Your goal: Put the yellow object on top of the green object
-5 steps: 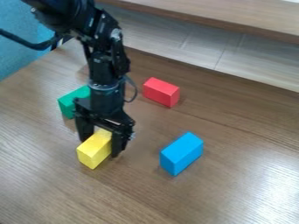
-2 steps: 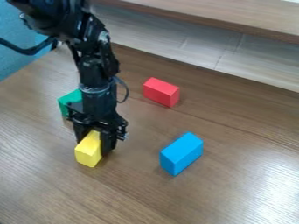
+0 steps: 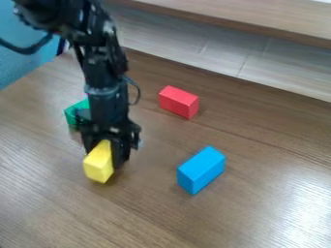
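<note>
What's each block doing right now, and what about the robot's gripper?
Gripper: closed on the yellow block.
Yellow block: held, not on the green one; I can't tell whether it's just off the table.
Green block: on the table, partly hidden behind the arm.
Red block: lying on the table, not held.
Blue block: lying on the table, not held.
</note>
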Controlling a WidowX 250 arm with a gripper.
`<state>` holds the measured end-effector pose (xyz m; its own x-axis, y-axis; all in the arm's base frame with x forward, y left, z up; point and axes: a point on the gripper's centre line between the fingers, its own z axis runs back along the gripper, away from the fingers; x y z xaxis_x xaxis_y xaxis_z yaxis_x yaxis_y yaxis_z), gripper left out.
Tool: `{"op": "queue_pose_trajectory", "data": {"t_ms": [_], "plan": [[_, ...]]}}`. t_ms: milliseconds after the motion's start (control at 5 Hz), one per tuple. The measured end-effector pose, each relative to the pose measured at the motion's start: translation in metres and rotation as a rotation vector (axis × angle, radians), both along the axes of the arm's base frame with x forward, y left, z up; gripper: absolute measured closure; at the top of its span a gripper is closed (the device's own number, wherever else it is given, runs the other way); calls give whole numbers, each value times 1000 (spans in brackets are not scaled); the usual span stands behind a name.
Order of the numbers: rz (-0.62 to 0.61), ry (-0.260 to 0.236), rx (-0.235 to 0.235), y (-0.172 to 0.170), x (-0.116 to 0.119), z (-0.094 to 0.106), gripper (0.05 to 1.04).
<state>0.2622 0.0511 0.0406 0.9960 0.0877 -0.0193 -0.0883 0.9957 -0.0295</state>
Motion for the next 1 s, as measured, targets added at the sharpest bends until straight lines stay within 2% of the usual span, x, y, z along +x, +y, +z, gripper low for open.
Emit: {"op": "queue_pose_trajectory", "data": {"t_ms": [400, 600, 1000], "plan": [[82, -55, -39, 26, 18, 33, 478], [112, -75, -37, 39, 24, 42, 478], [157, -66, -27, 54, 34, 42, 478]]}}
